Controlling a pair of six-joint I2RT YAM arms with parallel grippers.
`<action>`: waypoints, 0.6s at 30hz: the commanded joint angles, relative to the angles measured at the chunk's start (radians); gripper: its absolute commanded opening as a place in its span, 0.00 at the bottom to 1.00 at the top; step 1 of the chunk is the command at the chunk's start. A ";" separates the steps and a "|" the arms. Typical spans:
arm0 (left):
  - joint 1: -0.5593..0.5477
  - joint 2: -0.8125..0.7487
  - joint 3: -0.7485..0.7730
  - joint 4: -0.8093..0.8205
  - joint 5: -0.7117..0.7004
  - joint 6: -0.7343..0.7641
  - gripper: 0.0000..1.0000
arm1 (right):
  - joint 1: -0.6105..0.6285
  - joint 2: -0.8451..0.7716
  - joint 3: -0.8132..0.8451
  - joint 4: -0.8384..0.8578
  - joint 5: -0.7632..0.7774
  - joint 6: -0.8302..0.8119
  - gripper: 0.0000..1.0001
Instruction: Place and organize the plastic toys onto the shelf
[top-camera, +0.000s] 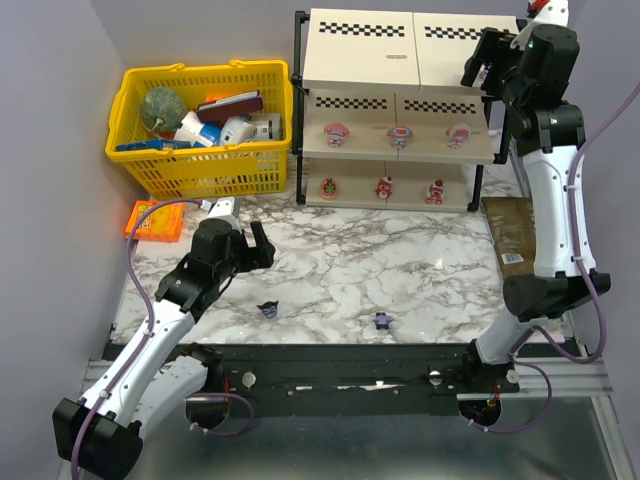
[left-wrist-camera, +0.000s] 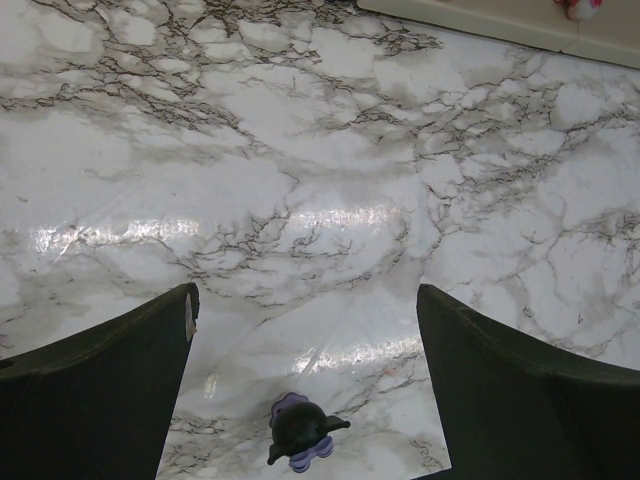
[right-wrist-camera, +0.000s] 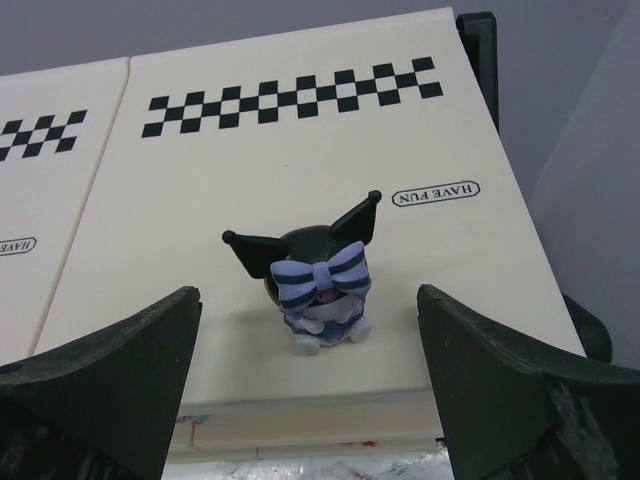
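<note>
Marble-patterned table, white with grey veining and glossy, with light glare seen in the left wrist view. Table enclosed by plain pale grey walls at left and back. Black metal rail fixed along the near edge.

Shelf stood at the back right, beside the yellow basket. Orange packet lain near the left wall, brown packet at the right edge.

Right gripper held at the top tier, jaws spread wide. One dark figurine stood upright between them, touched by neither finger. Left gripper held low over the table, jaws fully apart, nothing held.

Two more dark figurines left on the marble, well apart. Three pink-and-white figurines lined on the middle tier, three red-pink figurines on the bottom tier.
</note>
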 joint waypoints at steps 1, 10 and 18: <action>0.003 -0.020 0.000 0.016 -0.011 0.005 0.99 | -0.010 -0.071 -0.006 -0.025 -0.020 -0.001 0.97; 0.003 -0.025 0.003 0.008 -0.023 0.003 0.99 | -0.009 -0.300 -0.144 -0.032 -0.045 0.057 1.00; 0.003 -0.014 0.009 0.013 -0.048 -0.004 0.99 | 0.088 -0.575 -0.586 0.278 -0.352 -0.024 0.96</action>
